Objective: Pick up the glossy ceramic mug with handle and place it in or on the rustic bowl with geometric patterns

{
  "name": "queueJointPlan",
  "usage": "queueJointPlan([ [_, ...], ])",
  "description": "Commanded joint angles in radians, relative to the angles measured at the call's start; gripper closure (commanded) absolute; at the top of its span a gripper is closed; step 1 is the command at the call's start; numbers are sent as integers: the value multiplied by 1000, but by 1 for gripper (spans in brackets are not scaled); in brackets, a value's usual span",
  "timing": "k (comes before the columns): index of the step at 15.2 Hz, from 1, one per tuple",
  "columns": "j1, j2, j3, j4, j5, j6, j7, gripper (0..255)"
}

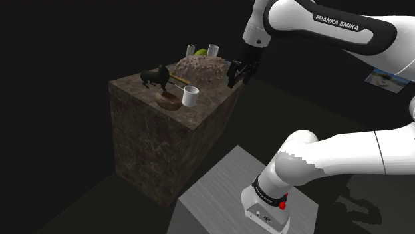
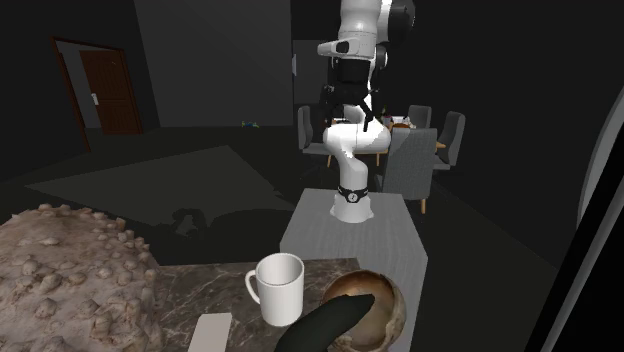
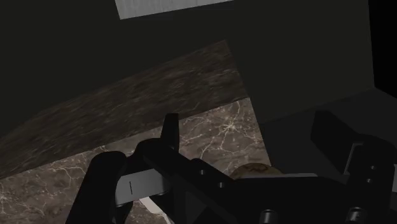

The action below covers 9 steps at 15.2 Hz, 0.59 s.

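A white mug [image 1: 191,96] stands upright near the front corner of the dark marble block [image 1: 166,153]. In the second exterior view the mug [image 2: 278,288] shows its handle on that view's left. Right beside it sits a brown bowl [image 1: 167,102], round with a dark inside [image 2: 367,303]. My black gripper [image 1: 238,78] hangs open in the air off the block's edge, at the shoulder view's right of the mug and well apart from it. It holds nothing. Far across the block it appears as a dark gripper [image 2: 352,100]. In the wrist view the gripper [image 3: 251,133] points at the block's marble top.
A rough rocky mound [image 1: 199,68] fills the back of the block, with a green thing [image 1: 199,52] and a white cylinder [image 1: 213,50] behind it. A black object [image 1: 156,76] stands beyond the bowl. The grey stand [image 1: 226,193] sits below; dining chairs [image 2: 420,150] stand far off.
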Motion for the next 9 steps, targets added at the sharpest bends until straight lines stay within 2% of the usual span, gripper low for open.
queueJointPlan([
  [1, 0, 0, 0, 0, 0, 0, 0, 0],
  [9, -3, 231, -39, -10, -23, 281, -22, 0],
])
